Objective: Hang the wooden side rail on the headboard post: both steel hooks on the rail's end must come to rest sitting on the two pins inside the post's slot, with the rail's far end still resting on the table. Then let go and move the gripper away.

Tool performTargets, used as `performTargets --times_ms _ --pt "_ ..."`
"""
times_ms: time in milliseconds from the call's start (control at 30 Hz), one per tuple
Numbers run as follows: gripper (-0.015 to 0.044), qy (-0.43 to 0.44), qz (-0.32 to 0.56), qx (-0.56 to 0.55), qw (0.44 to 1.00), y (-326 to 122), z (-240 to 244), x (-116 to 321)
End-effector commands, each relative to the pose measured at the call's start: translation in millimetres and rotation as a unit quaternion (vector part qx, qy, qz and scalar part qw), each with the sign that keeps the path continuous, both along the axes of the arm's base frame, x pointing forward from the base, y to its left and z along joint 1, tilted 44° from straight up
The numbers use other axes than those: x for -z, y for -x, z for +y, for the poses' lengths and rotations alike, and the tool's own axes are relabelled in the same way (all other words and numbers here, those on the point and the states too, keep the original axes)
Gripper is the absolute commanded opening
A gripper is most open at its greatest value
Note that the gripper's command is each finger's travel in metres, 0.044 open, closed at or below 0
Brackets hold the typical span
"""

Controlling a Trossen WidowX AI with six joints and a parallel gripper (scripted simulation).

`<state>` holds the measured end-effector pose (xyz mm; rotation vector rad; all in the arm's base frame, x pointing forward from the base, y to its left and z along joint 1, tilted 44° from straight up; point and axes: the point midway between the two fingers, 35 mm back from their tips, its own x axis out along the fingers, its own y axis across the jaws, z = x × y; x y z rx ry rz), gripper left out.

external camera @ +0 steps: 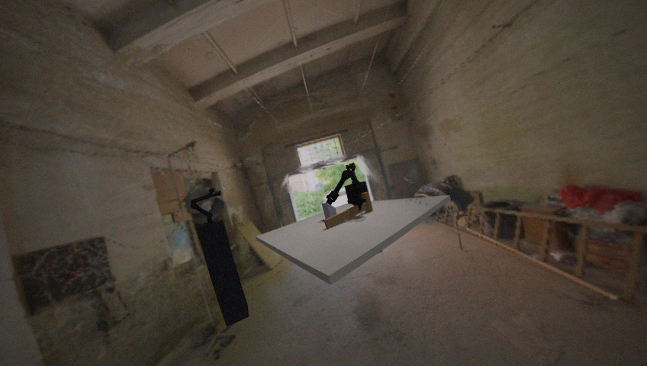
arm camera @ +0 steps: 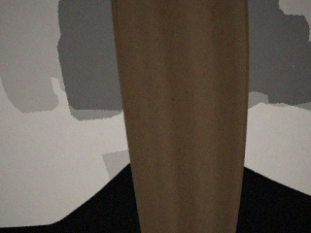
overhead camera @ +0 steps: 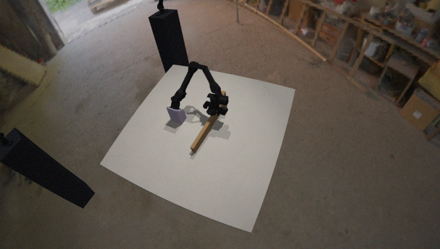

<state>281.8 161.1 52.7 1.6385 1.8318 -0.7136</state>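
The wooden side rail (overhead camera: 202, 134) (external camera: 338, 218) (arm camera: 182, 97) runs diagonally above the white table (overhead camera: 234, 184) (external camera: 317, 254). Its far end is low, with a small shadow beside it; whether it touches the table is unclear. My gripper (arm camera: 174, 158) (external camera: 360, 206) is shut on the rail, with one dark finger on each side in the wrist view. The headboard post (overhead camera: 223, 93) (external camera: 368, 203) stands upright behind the gripper, at the rail's other end. The gripper and arm hide that end in the top view. The hooks, slot and pins cannot be made out, nor whether they touch.
The arm reaches over from a pale purple block (overhead camera: 176, 115) (external camera: 329, 210) left of the rail. Two dark pedestals carrying small black arms stand off the table, one behind it (overhead camera: 169, 37) and one at the left (overhead camera: 46, 169), which also shows in the exterior view (external camera: 222, 271).
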Motion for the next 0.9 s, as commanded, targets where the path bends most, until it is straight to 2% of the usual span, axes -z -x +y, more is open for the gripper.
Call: performTargets --times_ms 0,867 --pt "0.0 -0.002 -0.005 0.003 1.0 -1.2 0.1 -4.3" --pt "0.0 -0.002 -0.005 0.003 1.0 -3.2 1.5 -7.6"
